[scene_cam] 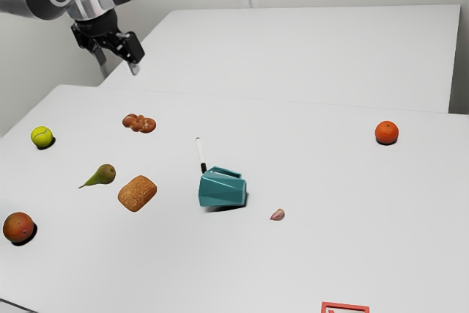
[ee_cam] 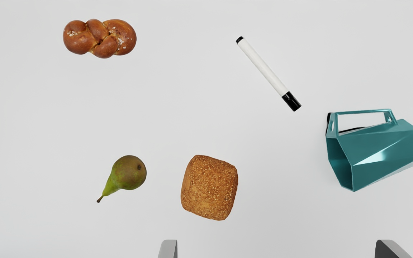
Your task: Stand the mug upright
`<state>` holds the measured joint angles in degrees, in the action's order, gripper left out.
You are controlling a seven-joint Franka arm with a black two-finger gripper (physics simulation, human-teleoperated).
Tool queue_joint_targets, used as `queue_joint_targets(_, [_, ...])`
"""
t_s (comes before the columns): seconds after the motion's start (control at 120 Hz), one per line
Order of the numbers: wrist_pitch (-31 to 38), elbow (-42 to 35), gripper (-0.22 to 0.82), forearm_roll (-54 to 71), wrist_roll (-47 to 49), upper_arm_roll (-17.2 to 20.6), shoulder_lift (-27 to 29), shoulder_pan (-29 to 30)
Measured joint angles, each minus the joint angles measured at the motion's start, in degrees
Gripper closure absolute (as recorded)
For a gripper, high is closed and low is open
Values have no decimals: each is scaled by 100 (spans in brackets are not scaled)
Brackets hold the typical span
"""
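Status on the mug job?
Done: nothing visible yet; the teal mug lies on its side, its open mouth facing the sesame bread roll's side of the table.
In hand: nothing; the gripper is open, above the table and away from the mug.
Left: all of it, likely reach, grasp, turn upright, release.

Room between square bread (ee_cam: 210, 188) and mug (ee_cam: 378, 150), but a marker (ee_cam: 264, 68) near the handle (ee_cam: 364, 111), clearance there uncertain.

Mug (scene_cam: 223, 192) on its side, garlic clove (scene_cam: 278, 215) near, orange (scene_cam: 387, 133)
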<state>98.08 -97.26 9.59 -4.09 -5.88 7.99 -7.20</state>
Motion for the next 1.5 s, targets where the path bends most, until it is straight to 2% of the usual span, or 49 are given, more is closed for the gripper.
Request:
queue_joint_targets(0.292, [399, -211, 0, -162, -88, -10, -328, 92])
queue_joint_targets(0.9, [653, -1616, 0, -3576, -178, -27, -1331, 708])
queue_joint_targets(1.175, [707, -1605, 0, -4421, -214, -50, -2069, 690])
queue_joint_targets(1.5, [771, -1604, 0, -5188, -253, -71, -2512, 689])
